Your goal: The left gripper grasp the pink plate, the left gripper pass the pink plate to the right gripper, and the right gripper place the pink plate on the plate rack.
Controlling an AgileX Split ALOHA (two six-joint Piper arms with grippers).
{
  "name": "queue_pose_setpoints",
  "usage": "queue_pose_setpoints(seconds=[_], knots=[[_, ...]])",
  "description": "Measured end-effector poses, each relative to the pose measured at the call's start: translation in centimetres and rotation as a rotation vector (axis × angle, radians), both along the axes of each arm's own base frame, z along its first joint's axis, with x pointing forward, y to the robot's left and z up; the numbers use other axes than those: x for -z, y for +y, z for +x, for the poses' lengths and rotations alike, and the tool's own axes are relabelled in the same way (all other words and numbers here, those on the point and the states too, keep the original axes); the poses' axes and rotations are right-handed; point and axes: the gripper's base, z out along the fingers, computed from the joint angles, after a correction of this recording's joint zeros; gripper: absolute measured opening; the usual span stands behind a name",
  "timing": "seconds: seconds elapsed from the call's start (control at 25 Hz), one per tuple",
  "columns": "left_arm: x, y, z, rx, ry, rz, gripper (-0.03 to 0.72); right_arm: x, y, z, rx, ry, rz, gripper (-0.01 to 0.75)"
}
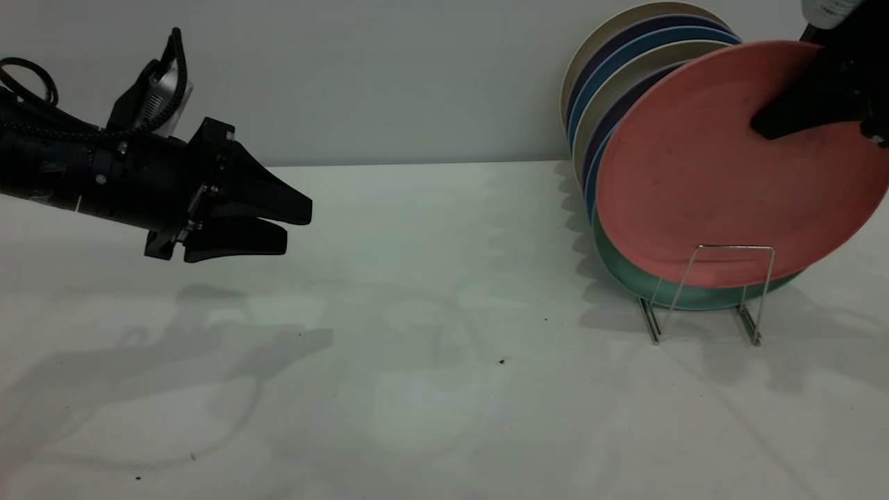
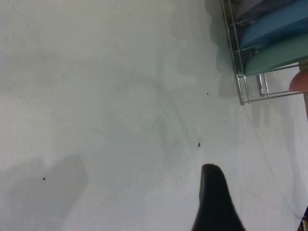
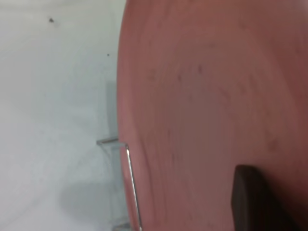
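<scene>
Two arms are in frame, and we take them from left to right in the exterior view. At the far left we find the left gripper (image 1: pixel 285 226) hovering above the white table (image 1: pixel 430 389), well apart from the plates. Its two tapered fingers are slightly parted and hold nothing; looped cables and a silver-grey part sit on top of the arm. In the left wrist view we see one fingertip (image 2: pixel 215 192) over bare table.

At the right we find the plate rack (image 1: pixel 705 295), a thin wire frame on two base rails. Several plates stand on edge in it, with a mint-green plate (image 1: pixel 628 278) in front of them. The pink plate (image 1: pixel 729 167) stands tilted at the very front, its lower edge behind the rack's front loop. We cannot tell whether it already touches the rack.

At the upper right, the right gripper (image 1: pixel 771 126) is clamped on the pink plate's upper rim, one finger (image 3: pixel 255 199) lying flat across its face.
</scene>
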Motion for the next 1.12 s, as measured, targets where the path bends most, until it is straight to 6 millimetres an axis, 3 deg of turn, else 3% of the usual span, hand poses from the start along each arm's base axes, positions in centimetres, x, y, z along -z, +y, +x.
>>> queue_pose_setpoints(seconds=[0.16, 0.44, 0.68, 0.8, 0.92, 1.04, 1.12], knots=[[0.0, 0.0, 0.0, -0.001, 0.000, 0.002, 0.500, 0.0, 0.1, -0.1, -0.005, 0.008, 0.012, 0.178], [0.1, 0.1, 0.1, -0.009, -0.001, 0.014, 0.500, 0.0, 0.3, -0.3, -0.023, 0.025, 0.029, 0.413], [0.1, 0.2, 0.1, -0.026, 0.016, 0.018, 0.500, -0.2, 0.5, -0.6, 0.022, 0.083, 0.090, 0.446], [-0.3, 0.7, 0.4, -0.014, 0.047, 0.058, 0.500, -1.7, 0.6, -1.0, 0.176, 0.158, 0.199, 0.446], [-1.8, 2.2, 0.6, 0.001, 0.068, 0.206, 0.500, -4.2, 0.0, -1.8, 0.473, 0.297, 0.409, 0.446], [-4.8, 3.9, 0.6, -0.012, 0.095, 0.394, 0.500, -5.8, -1.4, -3.0, 0.791, 0.514, 0.606, 0.446], [-7.1, 5.0, 0.3, -0.009, 0.102, 0.535, 0.497, -5.6, -2.5, -3.9, 0.911, 0.633, 0.599, 0.446]])
